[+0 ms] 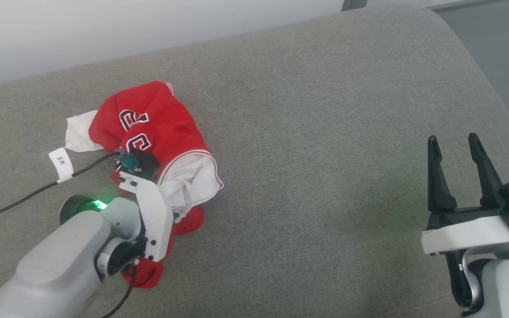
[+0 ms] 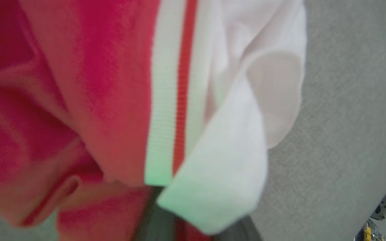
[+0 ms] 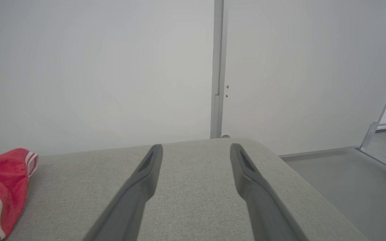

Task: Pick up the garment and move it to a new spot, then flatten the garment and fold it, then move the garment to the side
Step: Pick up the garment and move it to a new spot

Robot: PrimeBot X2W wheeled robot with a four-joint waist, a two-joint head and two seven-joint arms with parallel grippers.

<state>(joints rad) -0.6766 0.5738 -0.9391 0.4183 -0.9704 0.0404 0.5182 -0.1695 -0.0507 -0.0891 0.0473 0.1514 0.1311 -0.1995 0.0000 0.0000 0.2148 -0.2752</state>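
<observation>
Head view: my left claw (image 1: 145, 179) is opening at the garment (image 1: 157, 119) to let it go (grip: cannot tell); right claw (image 1: 453, 140) idles wide, empty.

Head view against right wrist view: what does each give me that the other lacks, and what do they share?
Head view, not the wrist: the left arm laid over the crumpled garment, the garment's dark lettering, and a black cable with a white tag. Right wrist view, not the head: a wheeled metal frame standing on the floor off to the side. Shared: the garment, the grey cushion, the pale wall, and the right gripper, jaws apart and holding nothing.
</observation>
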